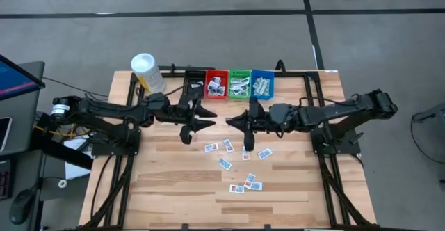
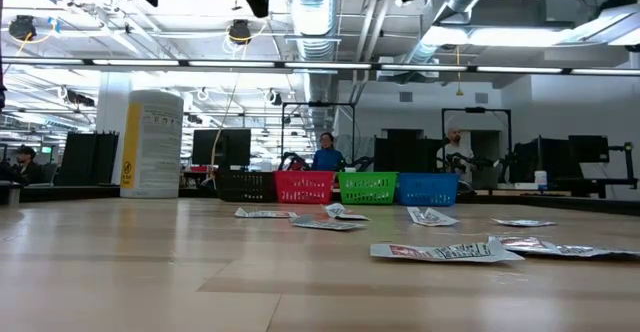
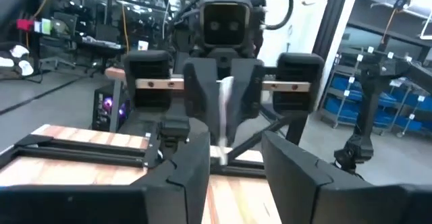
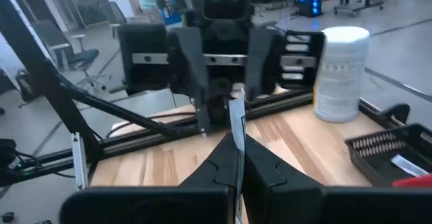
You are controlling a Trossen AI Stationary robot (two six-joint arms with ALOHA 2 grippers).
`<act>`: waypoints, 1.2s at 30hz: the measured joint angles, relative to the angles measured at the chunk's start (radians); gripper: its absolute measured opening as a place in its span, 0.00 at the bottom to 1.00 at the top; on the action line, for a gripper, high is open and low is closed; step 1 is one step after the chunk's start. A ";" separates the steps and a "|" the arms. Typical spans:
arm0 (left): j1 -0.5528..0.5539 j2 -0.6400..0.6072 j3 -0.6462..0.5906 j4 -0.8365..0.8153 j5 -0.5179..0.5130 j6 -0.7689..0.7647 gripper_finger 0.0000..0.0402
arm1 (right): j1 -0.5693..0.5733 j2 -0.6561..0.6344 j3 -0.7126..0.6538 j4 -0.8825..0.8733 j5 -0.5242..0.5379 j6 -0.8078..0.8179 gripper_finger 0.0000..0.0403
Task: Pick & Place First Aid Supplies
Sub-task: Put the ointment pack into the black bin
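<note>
- Four bins are lined up along the far edge of the worktop [image 1: 167,189]. The black bin [image 1: 194,78] is set just left of the red bin [image 1: 216,84], the green bin [image 1: 240,83] just right of it, and the blue bin [image 1: 262,83] next beyond the green.
- White printed packets are seen inside the red bin and the green bin. Pale-green strips are seen inside the blue bin. A white packet is seen inside the black bin.
- A white tub with a yellow stripe on its label is stood upright further left of the red bin, past the black bin.
- About ten loose packets [image 1: 227,146] are scattered flat on the worktop, well to the near side of the red bin.
- Both arms are stretched level above the worktop on the near side of the red bin, tip to tip.
- The right tool [image 1: 229,120] is pressed fully closed on one held packet [image 4: 235,119], which is gripped edge-on and raised clear of the worktop.
- The left tool [image 1: 208,117] is met directly opposite, its fingers [image 3: 192,166] spread apart and nothing clamped between them.
</note>
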 joint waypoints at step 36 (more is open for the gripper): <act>0.002 0.237 0.185 0.107 0.039 -0.024 0.28 | 0.000 0.007 -0.001 0.029 -0.018 -0.033 0.00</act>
